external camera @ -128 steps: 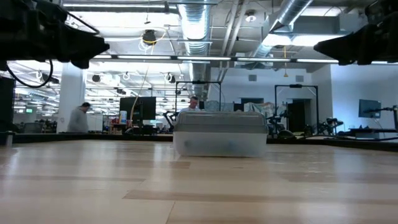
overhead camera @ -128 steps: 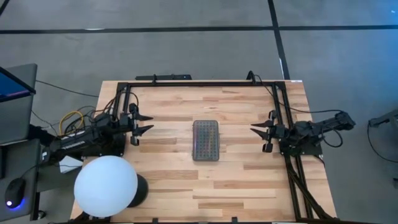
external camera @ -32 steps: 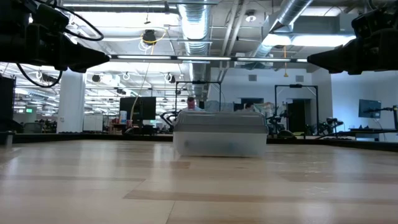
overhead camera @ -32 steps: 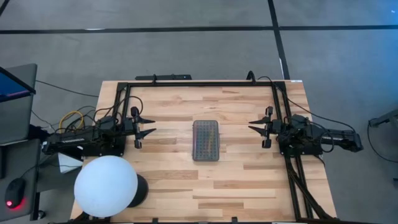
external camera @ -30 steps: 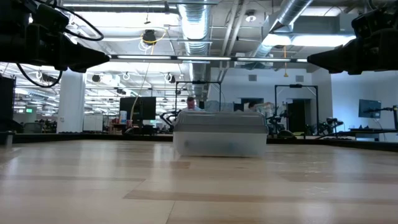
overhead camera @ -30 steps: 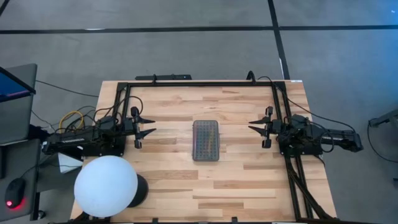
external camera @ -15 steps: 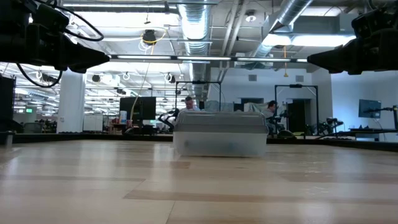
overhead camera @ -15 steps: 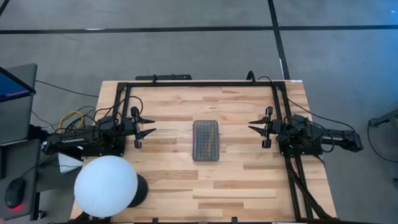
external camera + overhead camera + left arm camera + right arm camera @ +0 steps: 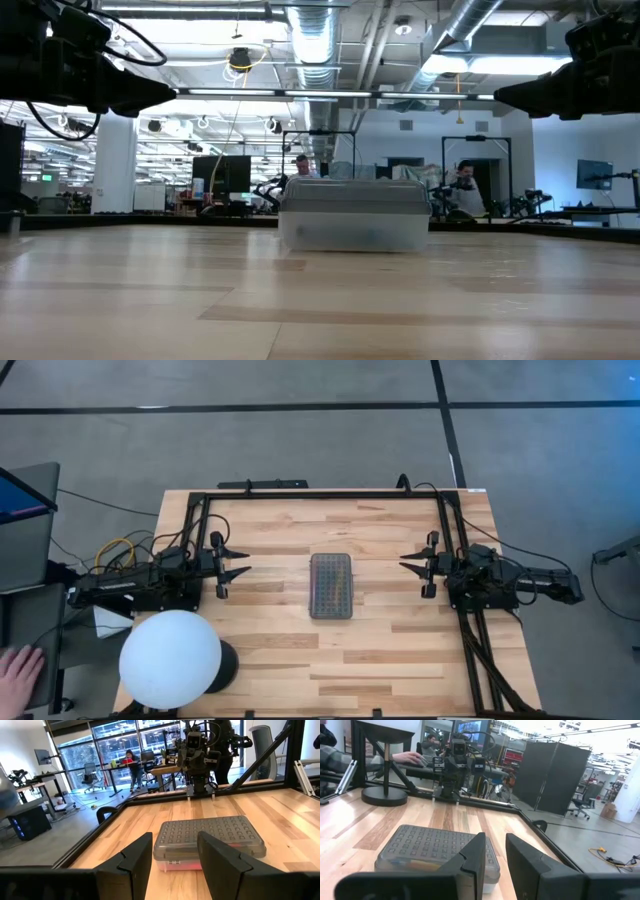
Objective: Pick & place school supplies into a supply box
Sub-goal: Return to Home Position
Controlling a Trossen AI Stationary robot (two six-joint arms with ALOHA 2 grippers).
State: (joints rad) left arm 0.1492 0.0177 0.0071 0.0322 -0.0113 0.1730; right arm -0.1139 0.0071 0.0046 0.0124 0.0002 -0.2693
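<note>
The supply box (image 9: 331, 586) lies flat on its underside at the middle of the wooden table, with its dotted grey lid (image 9: 210, 836) on. Through its translucent wall I see a pink shape (image 9: 172, 865) and a yellowish one (image 9: 415, 865); no school supplies lie loose on the table. My left gripper (image 9: 247, 561) hovers level at the table's left side, open, pointing at the box from well short of it. My right gripper (image 9: 403, 563) hovers level at the right side, open with a narrower gap (image 9: 495, 855), also well short of the box. Both hold nothing.
A white globe lamp (image 9: 170, 658) on a black base stands at the near left corner. Black frame rails (image 9: 320, 494) run along the far, left and right edges. A person's hand (image 9: 18, 672) rests off the table at the left. Bare wood surrounds the box.
Both arms have sunk a little and the box has not moved. A person's hand has come into the high view beside the table's near left corner.
</note>
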